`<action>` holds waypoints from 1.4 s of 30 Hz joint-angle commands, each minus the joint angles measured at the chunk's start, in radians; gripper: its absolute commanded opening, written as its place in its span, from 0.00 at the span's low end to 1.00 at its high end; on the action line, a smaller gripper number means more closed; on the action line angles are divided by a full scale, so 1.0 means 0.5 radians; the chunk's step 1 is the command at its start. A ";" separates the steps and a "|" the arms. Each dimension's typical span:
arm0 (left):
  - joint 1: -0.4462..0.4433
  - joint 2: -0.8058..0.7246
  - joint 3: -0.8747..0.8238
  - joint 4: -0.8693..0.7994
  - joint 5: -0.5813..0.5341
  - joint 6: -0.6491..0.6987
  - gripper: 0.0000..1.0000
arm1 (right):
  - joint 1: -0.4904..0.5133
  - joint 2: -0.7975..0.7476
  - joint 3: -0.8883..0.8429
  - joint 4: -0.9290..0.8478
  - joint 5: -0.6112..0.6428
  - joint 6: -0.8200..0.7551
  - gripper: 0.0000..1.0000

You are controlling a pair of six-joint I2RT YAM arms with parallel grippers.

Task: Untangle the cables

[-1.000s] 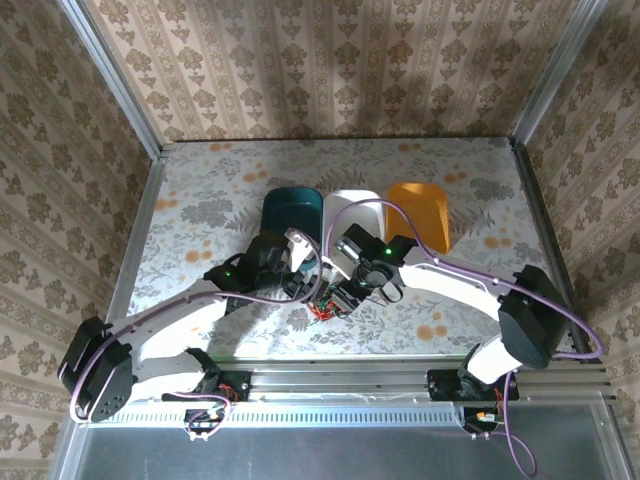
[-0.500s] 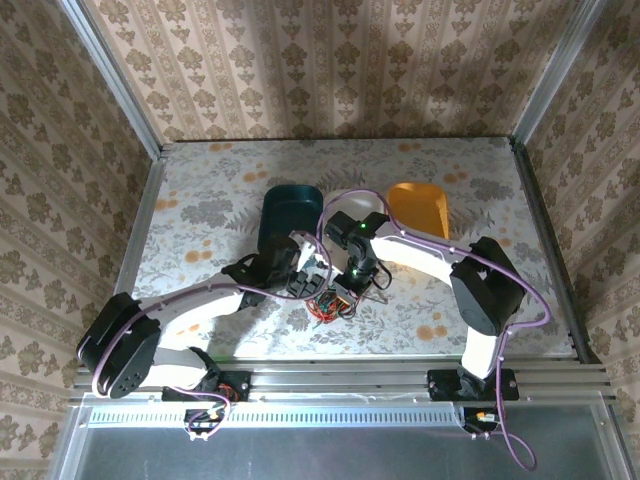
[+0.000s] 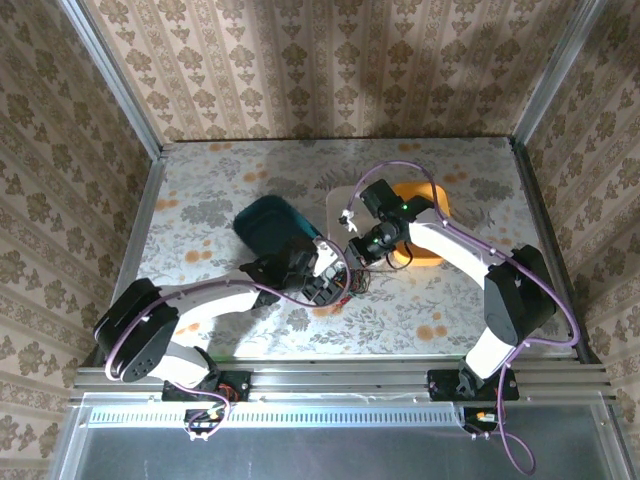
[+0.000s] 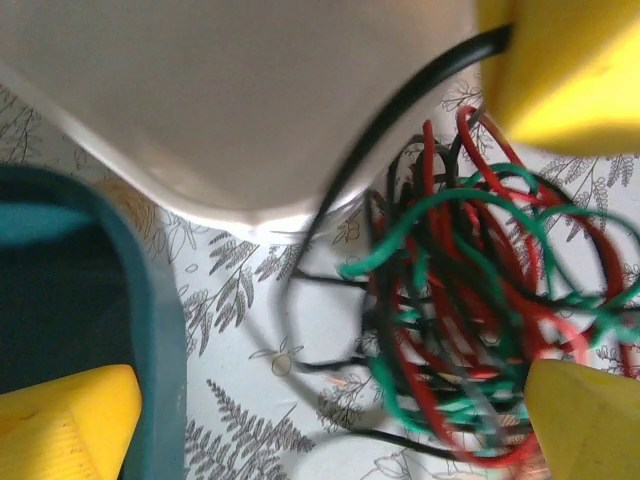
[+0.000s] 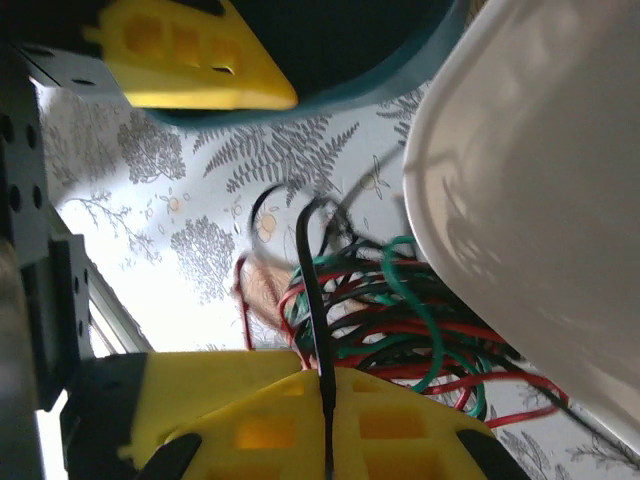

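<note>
The cables form a tangled clump of red, green and black wires on the floral tabletop, also seen as cables and cables. My right gripper is shut on one black cable, which runs in a slack curve from the clump up between the yellow fingers. In the top view the right gripper hangs over the white tray's near edge. My left gripper is open, low over the table, with one finger at the clump's near side and the other beside the teal tray. The left gripper sits just left of the clump.
Three trays lie behind the clump: a teal tray skewed to the left, a white tray partly under the right arm, and an orange tray. The white tray rim is right against the cables. Wallpapered walls edge the table.
The right gripper has drawn back towards the trays, pulling a black cable that still hangs slack. The clump slid away from the near edge. The teal tray has been pushed left and turned. The left gripper followed the clump.
</note>
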 commanded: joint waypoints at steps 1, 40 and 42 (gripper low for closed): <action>-0.015 0.027 0.008 0.013 -0.069 0.077 1.00 | -0.007 0.007 -0.068 0.083 -0.034 0.066 0.09; 1.227 0.019 0.213 -0.775 -0.254 -1.665 0.53 | 0.028 -0.114 -0.180 0.202 0.262 0.089 0.09; 1.244 0.186 0.388 -0.845 -0.238 -1.526 0.38 | 0.028 -0.116 -0.173 0.208 0.260 0.093 0.09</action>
